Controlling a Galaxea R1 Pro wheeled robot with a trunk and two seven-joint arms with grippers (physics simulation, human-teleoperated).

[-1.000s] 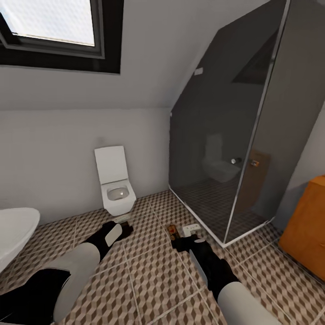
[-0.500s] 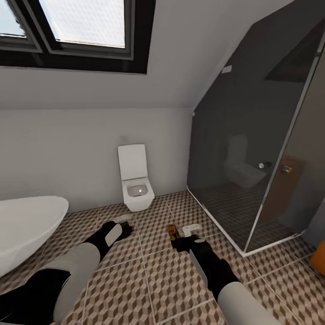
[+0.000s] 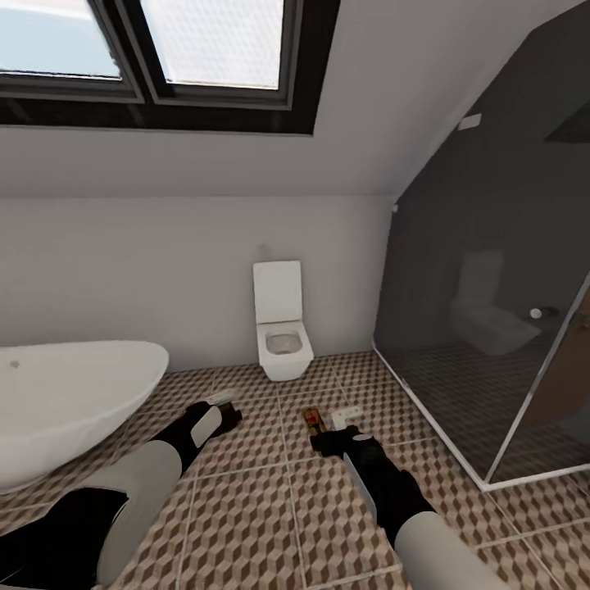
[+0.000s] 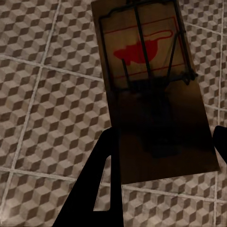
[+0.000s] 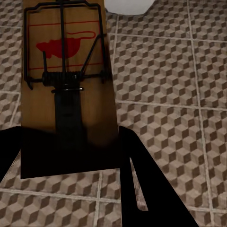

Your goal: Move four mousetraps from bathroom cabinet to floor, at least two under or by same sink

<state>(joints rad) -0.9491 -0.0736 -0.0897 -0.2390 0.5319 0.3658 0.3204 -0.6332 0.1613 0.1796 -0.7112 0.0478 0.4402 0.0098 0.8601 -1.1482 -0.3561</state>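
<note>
I hold one mousetrap in each hand, low over the bathroom floor (image 3: 270, 508). My left gripper (image 3: 223, 410) is shut on a tan mousetrap (image 4: 151, 80) with a red mouse print and dark wire spring; a dark finger (image 4: 106, 179) shows beside the board. My right gripper (image 3: 324, 433) is shut on a second mousetrap (image 3: 311, 419), the same board (image 5: 68, 85) seen close in the right wrist view between black fingers (image 5: 142, 184). Both traps hang above the cube-patterned tiles (image 5: 170, 71). The cabinet and the bathroom sink are out of view.
A white oval bathtub (image 3: 65, 393) stands at the left. A wall-hung toilet (image 3: 283, 332) is straight ahead against the back wall. A dark glass shower enclosure (image 3: 492, 328) takes up the right. A skylight window (image 3: 164, 49) sits in the sloped ceiling.
The camera has turned left: the toilet and shower have slid right in the picture, the orange cabinet has left at the right, and more of the bathtub shows. Both arms keep their pose and traps.
</note>
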